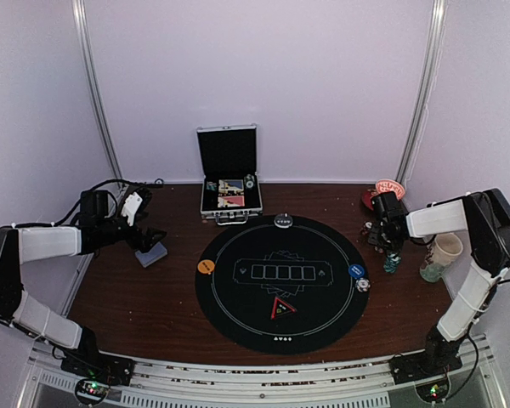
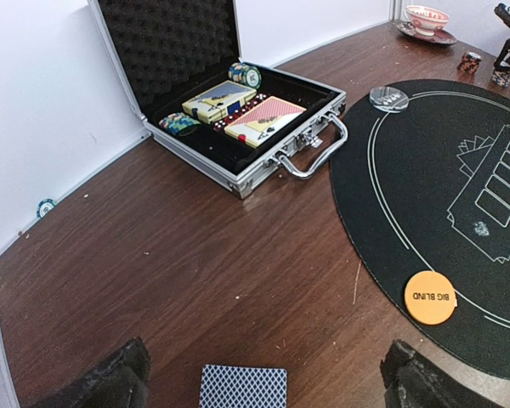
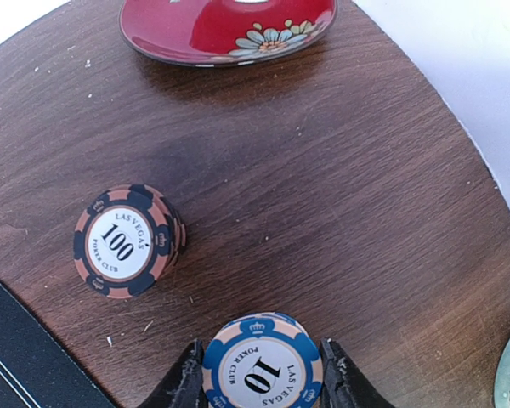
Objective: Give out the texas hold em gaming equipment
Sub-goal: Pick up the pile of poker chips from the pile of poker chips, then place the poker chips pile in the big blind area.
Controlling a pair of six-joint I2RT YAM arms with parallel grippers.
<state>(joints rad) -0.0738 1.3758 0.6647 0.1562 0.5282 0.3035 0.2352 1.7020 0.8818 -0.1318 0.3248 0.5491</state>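
Though buttons [image 1: 206,266] sat on mat [image 1: 238,310], case [image 2: 263,174] held undistributed chips [image 2: 245,75]; right claw [image 3: 260,389] clamped blue chips [image 3: 262,361], left claw [image 2: 268,378] apart above cards [image 2: 238,389].

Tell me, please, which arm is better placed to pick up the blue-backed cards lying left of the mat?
Left. The left end effector, open, hangs over the cards, fingers either side; the right end effector is across the mat, straddling a 10 chip stack.

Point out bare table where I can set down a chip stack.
Bare wood lies between the case, the cards and the mat. Right of the mat it is crowded: chip stacks, saucer, cup, right gripper.
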